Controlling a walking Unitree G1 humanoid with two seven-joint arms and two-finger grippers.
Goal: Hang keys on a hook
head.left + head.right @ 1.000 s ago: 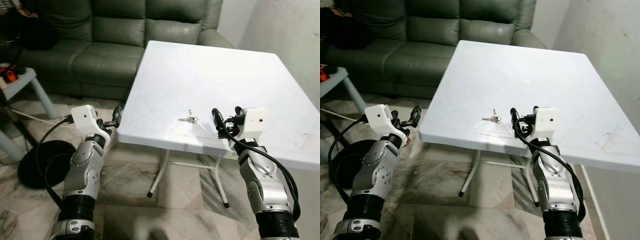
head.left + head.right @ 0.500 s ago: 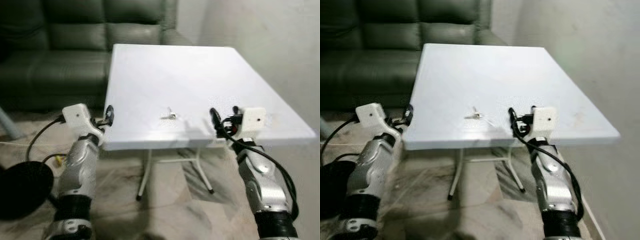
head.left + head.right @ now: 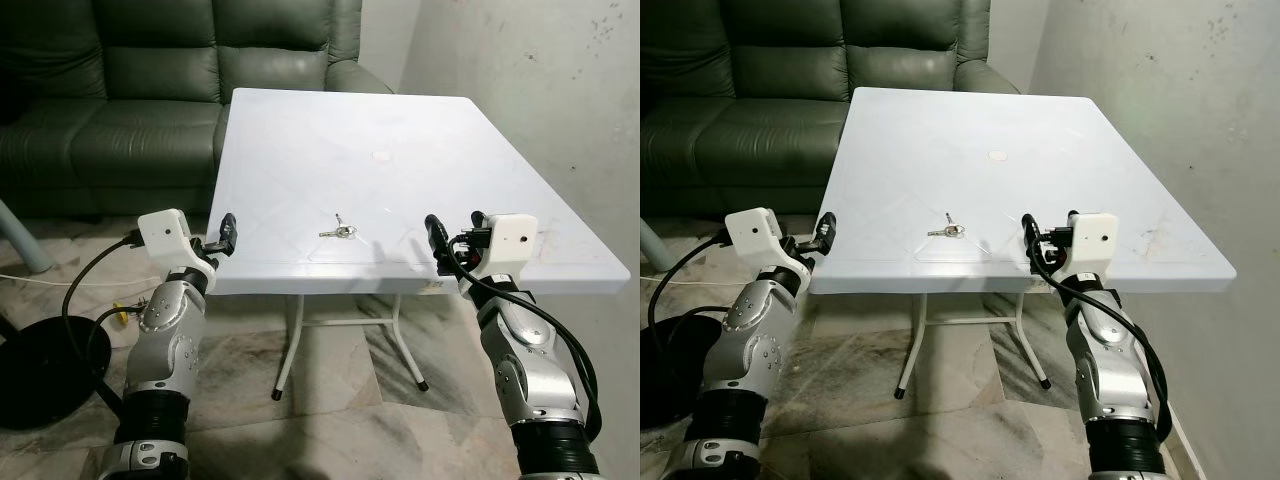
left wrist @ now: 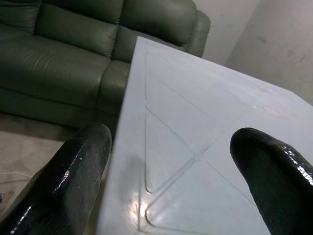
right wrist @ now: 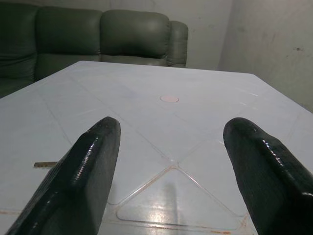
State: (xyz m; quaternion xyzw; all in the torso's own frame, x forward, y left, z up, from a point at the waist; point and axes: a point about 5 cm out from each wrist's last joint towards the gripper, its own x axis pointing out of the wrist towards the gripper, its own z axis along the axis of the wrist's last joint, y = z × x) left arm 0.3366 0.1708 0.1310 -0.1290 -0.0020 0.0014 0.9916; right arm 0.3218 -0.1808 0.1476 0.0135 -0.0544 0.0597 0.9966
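Observation:
A small bunch of silver keys (image 3: 338, 230) lies flat on the white square table (image 3: 330, 130), near its front edge and about a third of the way across from the left. My left gripper (image 3: 224, 236) is held at the table's front left corner, open, with nothing between its fingers (image 4: 73, 176). My right gripper (image 3: 455, 234) hovers over the front right part of the table, open and empty, to the right of the keys. In the right wrist view a tip of the keys (image 5: 45, 165) shows just beside one finger (image 5: 83, 171).
A dark green leather sofa (image 3: 150, 90) stands behind and left of the table. A bare wall (image 3: 560, 90) runs close along the table's right side. A black round base (image 3: 40, 370) and cables lie on the marble floor at the left. A small pale disc (image 3: 381, 156) sits mid-table.
The camera has swung, so the table now sits squarely in front and the blur is gone. Both arms stay raised and open. The keys lie where they were on the table.

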